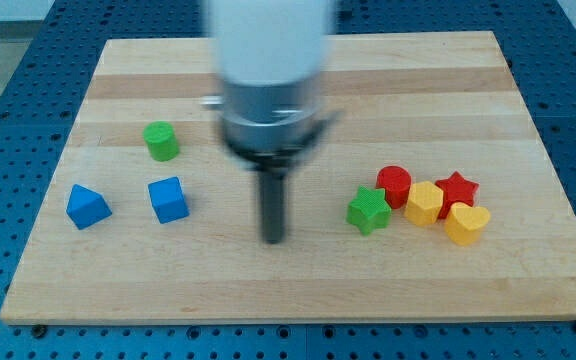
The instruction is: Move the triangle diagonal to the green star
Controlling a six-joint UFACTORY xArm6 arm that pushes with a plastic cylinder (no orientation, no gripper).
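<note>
Yellow heart [467, 223] lies nearest; my tip [272, 238] rests between blue cube [168, 199] and green star [368, 210]; no pincer, no writing.

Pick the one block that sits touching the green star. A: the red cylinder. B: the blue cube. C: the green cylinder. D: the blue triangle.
A: the red cylinder sits right against the green star at the view's right, while the blue cube, green cylinder and blue triangle all lie far off at the view's left, beyond my tip.
</note>
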